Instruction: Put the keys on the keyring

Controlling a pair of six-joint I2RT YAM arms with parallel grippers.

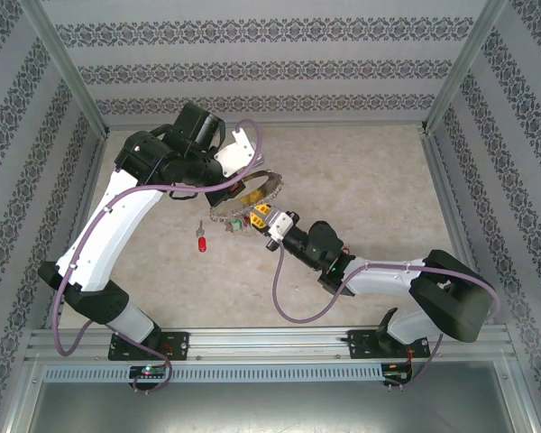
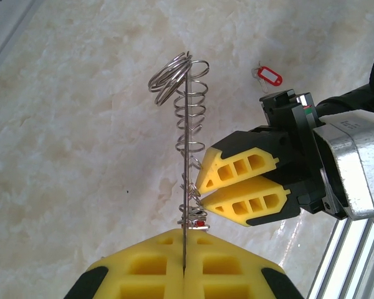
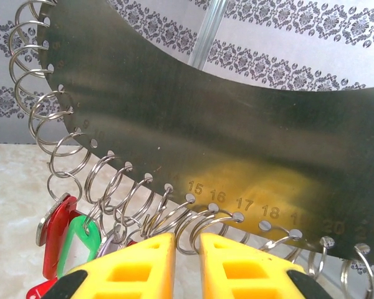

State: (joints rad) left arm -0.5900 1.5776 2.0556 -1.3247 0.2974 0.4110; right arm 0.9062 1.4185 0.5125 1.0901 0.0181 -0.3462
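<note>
The keyring (image 3: 237,124) is a thin metal plate with numbered holes along its rim, each carrying a small silver ring. My left gripper (image 2: 185,233) is shut on the plate's edge and holds it upright above the table. My right gripper (image 3: 187,244) sits at the rim below holes 15 and 16, jaws narrowly apart, not yet closed on a ring (image 3: 193,233). One key with a red tag (image 3: 57,232) hangs on a ring beside a green tag (image 3: 82,242). Another key with a red, white-windowed tag (image 1: 201,242) lies loose on the table.
The marble-patterned tabletop (image 1: 361,171) stretches to the back and right of the arms. Patterned walls and aluminium posts (image 1: 68,72) enclose it. The right arm's cable (image 1: 279,298) loops over the table near the front rail.
</note>
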